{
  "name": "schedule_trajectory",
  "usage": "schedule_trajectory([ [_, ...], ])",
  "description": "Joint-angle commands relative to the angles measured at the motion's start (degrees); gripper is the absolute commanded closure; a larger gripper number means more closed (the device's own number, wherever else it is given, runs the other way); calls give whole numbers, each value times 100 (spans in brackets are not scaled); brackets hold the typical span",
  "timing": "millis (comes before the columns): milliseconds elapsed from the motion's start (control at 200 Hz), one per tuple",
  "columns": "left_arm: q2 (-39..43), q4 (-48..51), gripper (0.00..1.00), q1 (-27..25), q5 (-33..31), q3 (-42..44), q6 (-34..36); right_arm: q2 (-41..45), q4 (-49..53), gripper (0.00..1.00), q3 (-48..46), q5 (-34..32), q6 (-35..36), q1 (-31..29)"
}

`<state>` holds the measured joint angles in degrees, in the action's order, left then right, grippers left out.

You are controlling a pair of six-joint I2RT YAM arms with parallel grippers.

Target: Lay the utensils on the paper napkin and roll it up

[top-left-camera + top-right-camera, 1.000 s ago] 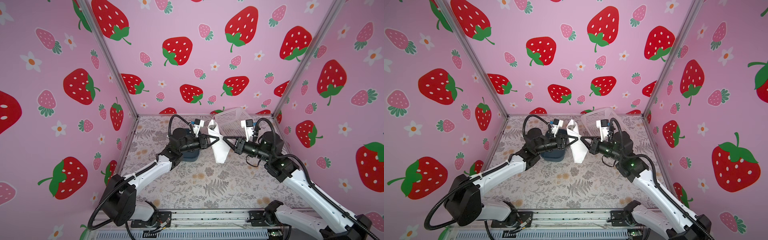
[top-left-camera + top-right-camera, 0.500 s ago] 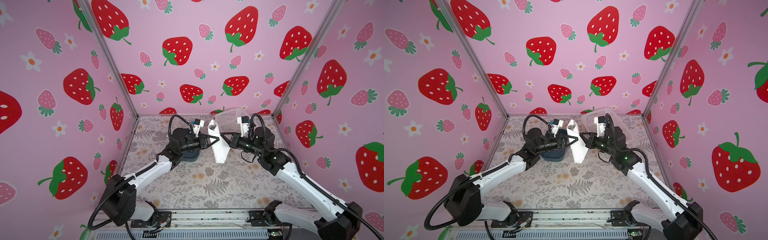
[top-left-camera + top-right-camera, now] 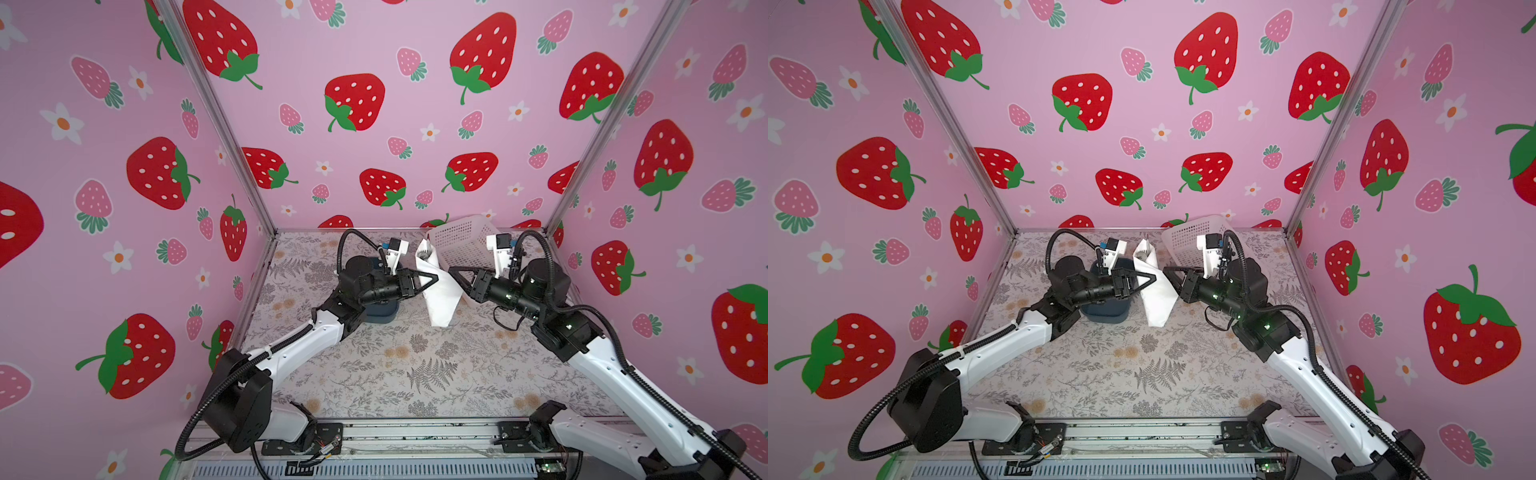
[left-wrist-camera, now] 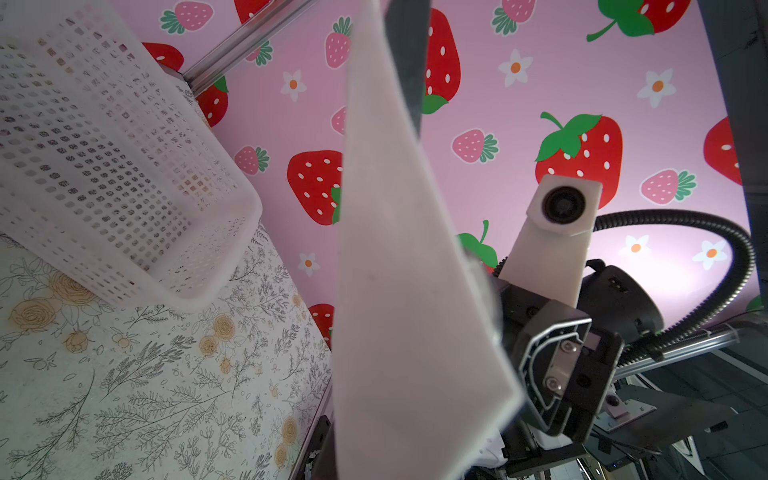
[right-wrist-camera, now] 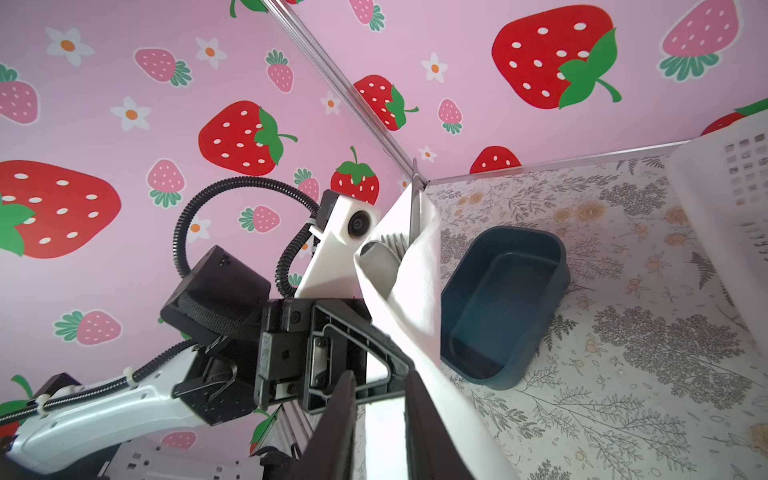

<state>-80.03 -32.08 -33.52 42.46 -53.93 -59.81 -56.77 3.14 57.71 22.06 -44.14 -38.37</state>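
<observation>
The paper napkin [image 3: 440, 299] is a white roll held tilted above the table, its low end well above the floral mat. The utensils [image 5: 395, 245] poke out of its top: a spoon bowl, fork tines and a knife blade. My left gripper [image 3: 434, 277] is shut on the roll's middle from the left. One dark finger [image 4: 409, 54] shows past the paper in the left wrist view. My right gripper [image 3: 452, 271] is at the roll's right edge, jaws parted. In the right wrist view its fingers [image 5: 347, 399] stand apart with the white paper beside them.
A dark blue tub [image 3: 380, 313] stands under the left wrist, empty as seen in the right wrist view [image 5: 503, 299]. A white perforated basket [image 3: 463, 241] leans at the back, just behind the roll and the right wrist.
The right gripper rose slightly along the roll and its jaws parted from shut. The left gripper and the roll stayed where they were.
</observation>
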Motion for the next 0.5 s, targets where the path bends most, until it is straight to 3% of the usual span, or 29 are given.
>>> schedule_trajectory([
  [0, 220, -188, 87, 31, 26, -108, 44, 62, 407, 74, -2, 476, 218, -18],
  [495, 304, -188, 87, 28, 100, -109, -12, -254, 288, 65, -69, 428, 290, -44],
])
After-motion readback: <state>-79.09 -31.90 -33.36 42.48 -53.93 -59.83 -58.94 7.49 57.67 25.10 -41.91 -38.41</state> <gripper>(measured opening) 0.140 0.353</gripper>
